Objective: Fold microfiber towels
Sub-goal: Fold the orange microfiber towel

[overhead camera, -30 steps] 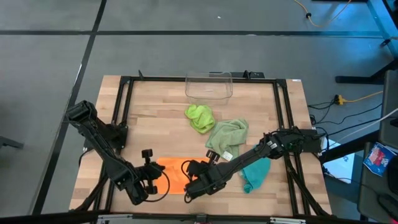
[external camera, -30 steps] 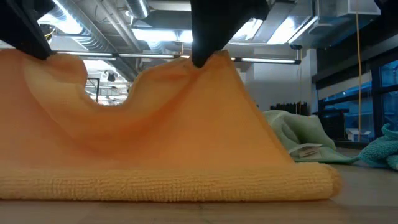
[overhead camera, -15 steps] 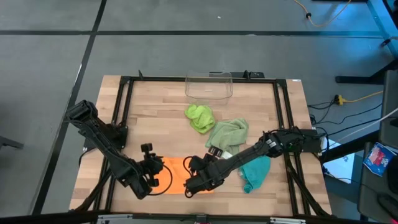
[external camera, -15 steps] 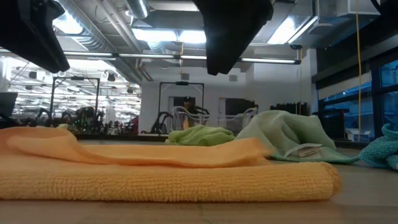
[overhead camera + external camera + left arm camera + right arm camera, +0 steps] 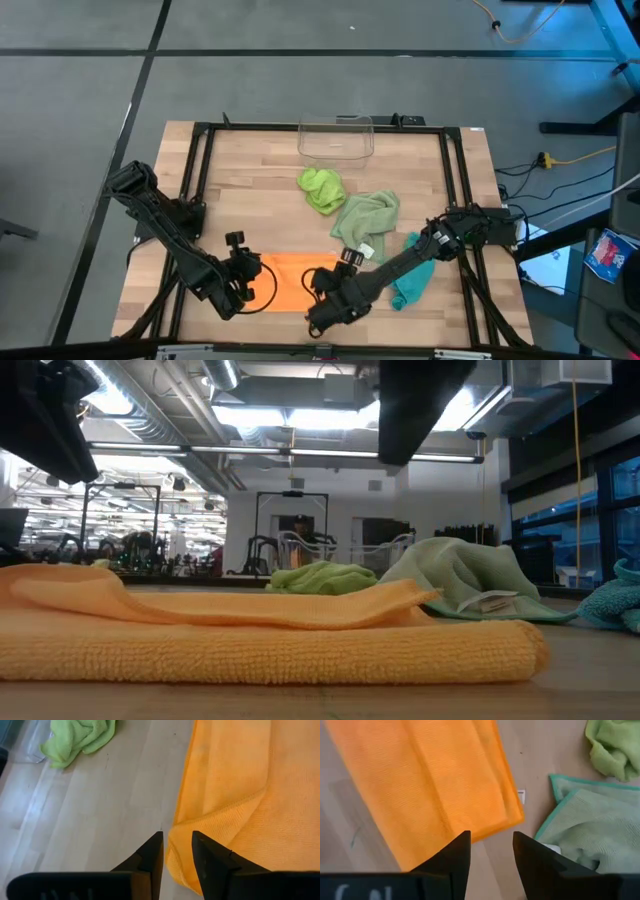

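Note:
The orange towel (image 5: 295, 280) lies folded flat near the table's front edge, an upper layer resting on a lower one (image 5: 270, 645). My left gripper (image 5: 252, 275) is open just above its left edge (image 5: 177, 845), clear of the cloth. My right gripper (image 5: 328, 298) is open above its far right corner, also clear. The lime green towel (image 5: 322, 190), the pale sage towel (image 5: 366, 220) with its white tag (image 5: 490, 603) and the teal towel (image 5: 410, 277) lie crumpled on the table farther back and to the right.
A clear plastic bin (image 5: 335, 140) stands at the table's far edge, behind the lime green towel. Bare wood (image 5: 240, 200) lies left of the towels and behind the orange one. The black frame rails (image 5: 196, 190) run along the table's sides.
Both grippers held the orange towel's edge lifted, laid it down over the lower layer and let go. The towel now lies flat and folded. My right gripper has then drawn back toward the table's near edge and right, above the towel.

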Tool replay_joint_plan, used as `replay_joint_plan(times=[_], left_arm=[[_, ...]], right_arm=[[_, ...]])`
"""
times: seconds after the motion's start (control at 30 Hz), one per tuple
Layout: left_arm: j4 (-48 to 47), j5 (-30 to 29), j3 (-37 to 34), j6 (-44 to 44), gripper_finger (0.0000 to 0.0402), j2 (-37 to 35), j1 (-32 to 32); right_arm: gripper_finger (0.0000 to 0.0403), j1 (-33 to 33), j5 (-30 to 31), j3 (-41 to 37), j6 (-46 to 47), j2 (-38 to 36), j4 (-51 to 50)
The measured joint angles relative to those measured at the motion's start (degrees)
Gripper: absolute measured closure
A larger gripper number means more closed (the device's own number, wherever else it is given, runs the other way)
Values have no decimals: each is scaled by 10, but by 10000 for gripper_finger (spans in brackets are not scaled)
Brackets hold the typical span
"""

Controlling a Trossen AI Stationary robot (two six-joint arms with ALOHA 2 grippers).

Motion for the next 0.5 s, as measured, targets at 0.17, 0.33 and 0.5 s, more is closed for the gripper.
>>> replay_joint_plan(times=[0.17,0.33,0.5], left_arm=[[6,0,0,0,307,0,0],[16,0,0,0,307,0,0],[15,0,0,0,307,0,0]], right_arm=[[256,38,41,-32,-31,0,24],[256,63,108,-82,-42,0,56],[256,68,112,-113,-44,0,108]])
